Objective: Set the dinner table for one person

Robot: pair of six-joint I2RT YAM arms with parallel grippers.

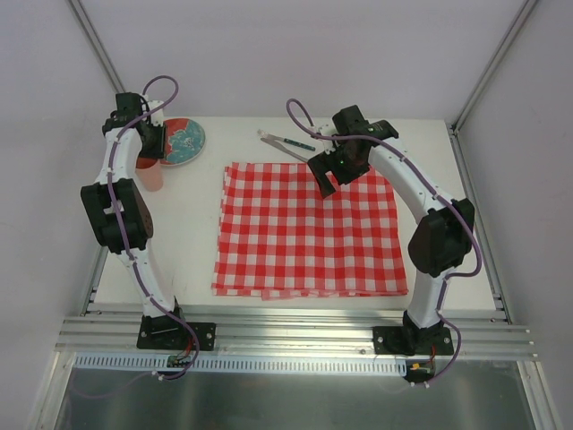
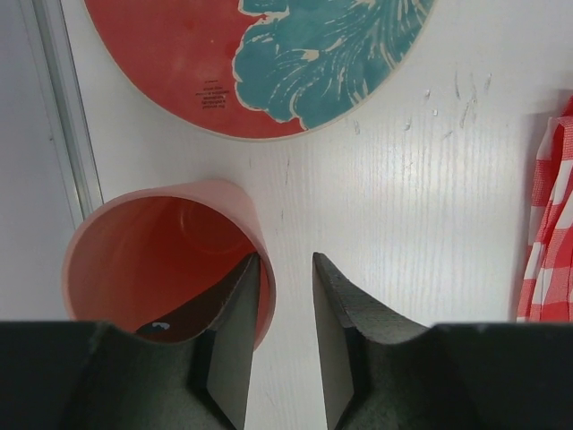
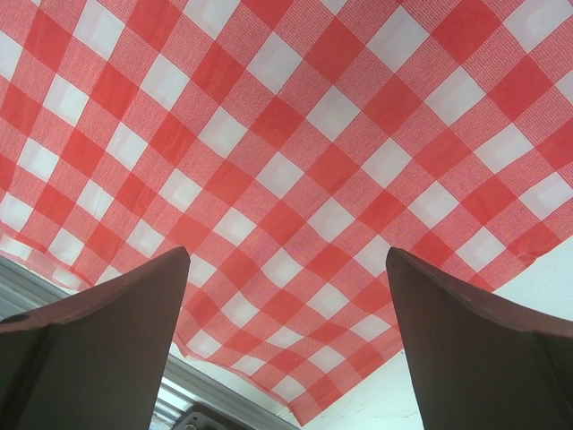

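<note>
One table [image 1: 183, 255], one checked cloth [image 1: 309, 228], one plate [image 1: 186, 143] at far left, one pink cup [image 1: 150, 176] just near it, and seemingly two utensils [image 1: 285, 143] lying together far.

The dinner table [image 1: 192, 235] is a big flat off-white rectangle, lying level, with an aluminium rail [image 1: 295, 324] along its near edge. Straight under the left gripper [image 2: 286, 260] its bare top shows, pale with a fine grain and a few small scuffs ahead of the fingers [image 2: 224, 358]. Under the right gripper [image 3: 286, 255] the top is hidden by a checked cloth [image 3: 295, 161]; only a bare sliver and a bit of rail show close by its fingers, past the cloth's edge
</note>
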